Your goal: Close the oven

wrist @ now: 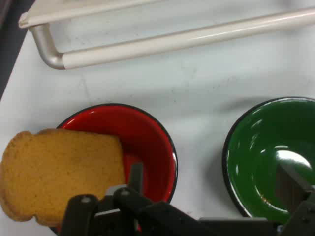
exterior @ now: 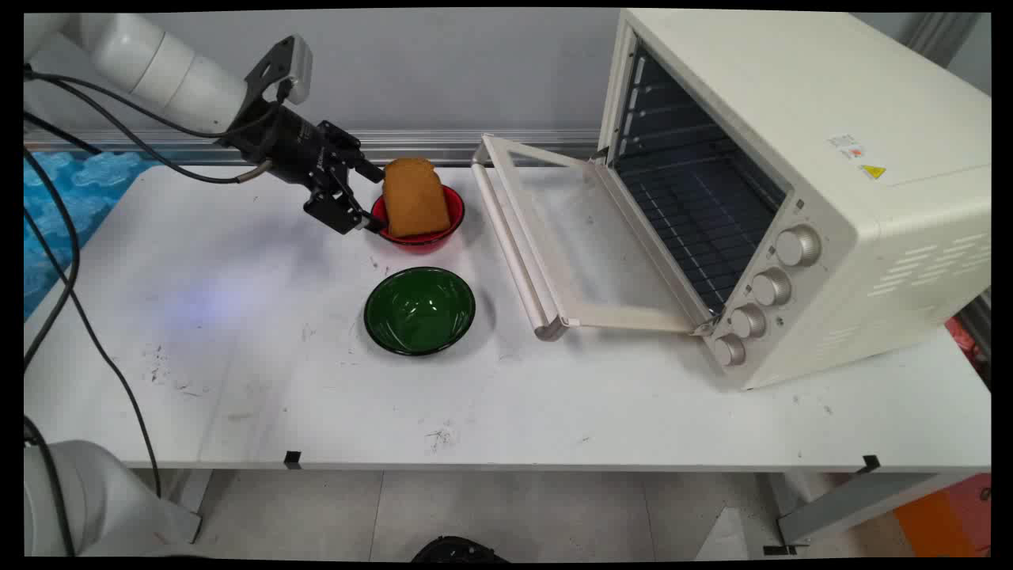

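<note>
A brown slice of bread point(exterior: 413, 198) leans in a red bowl point(exterior: 427, 240) at the back middle of the table. My black gripper point(exterior: 375, 202) is at the bowl's left side, open, with nothing between its fingers. In the hand view one finger point(wrist: 135, 174) lies over the red bowl point(wrist: 147, 132) right beside the bread point(wrist: 59, 172). The other finger point(wrist: 290, 187) shows in front of the green bowl point(wrist: 266, 147). I cannot tell whether a finger touches the bowl or the bread.
An empty green bowl point(exterior: 419, 310) sits just in front of the red one. To the right stands a cream toaster oven point(exterior: 791, 158) with its glass door point(exterior: 554, 237) folded down onto the table, its handle point(wrist: 172, 42) near the bowls.
</note>
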Controlling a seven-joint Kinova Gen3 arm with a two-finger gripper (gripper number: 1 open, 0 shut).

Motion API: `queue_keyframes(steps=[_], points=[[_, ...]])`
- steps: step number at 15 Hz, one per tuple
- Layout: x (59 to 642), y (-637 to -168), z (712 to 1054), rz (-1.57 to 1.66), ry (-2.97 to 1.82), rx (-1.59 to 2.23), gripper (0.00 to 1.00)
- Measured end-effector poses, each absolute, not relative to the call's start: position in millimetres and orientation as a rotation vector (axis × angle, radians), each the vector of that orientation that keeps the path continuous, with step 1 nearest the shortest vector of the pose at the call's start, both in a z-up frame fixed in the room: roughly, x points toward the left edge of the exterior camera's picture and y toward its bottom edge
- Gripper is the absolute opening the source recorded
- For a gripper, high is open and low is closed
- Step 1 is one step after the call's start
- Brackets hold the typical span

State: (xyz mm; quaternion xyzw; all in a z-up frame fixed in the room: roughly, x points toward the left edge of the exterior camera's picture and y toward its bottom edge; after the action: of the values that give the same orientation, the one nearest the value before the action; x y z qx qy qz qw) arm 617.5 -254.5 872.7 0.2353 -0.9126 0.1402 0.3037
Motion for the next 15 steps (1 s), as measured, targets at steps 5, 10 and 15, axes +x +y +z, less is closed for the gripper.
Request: queue_keyframes(steps=[5,10,15], points=[[606.8,-257.8,870.5,0.354,-2.378,0.649,1.00],[585.0,-266.2,863.3,0.336,-2.335,0.663,0.00],[564.8,-271.2,843.5,0.306,-2.301,0.681,0.00]])
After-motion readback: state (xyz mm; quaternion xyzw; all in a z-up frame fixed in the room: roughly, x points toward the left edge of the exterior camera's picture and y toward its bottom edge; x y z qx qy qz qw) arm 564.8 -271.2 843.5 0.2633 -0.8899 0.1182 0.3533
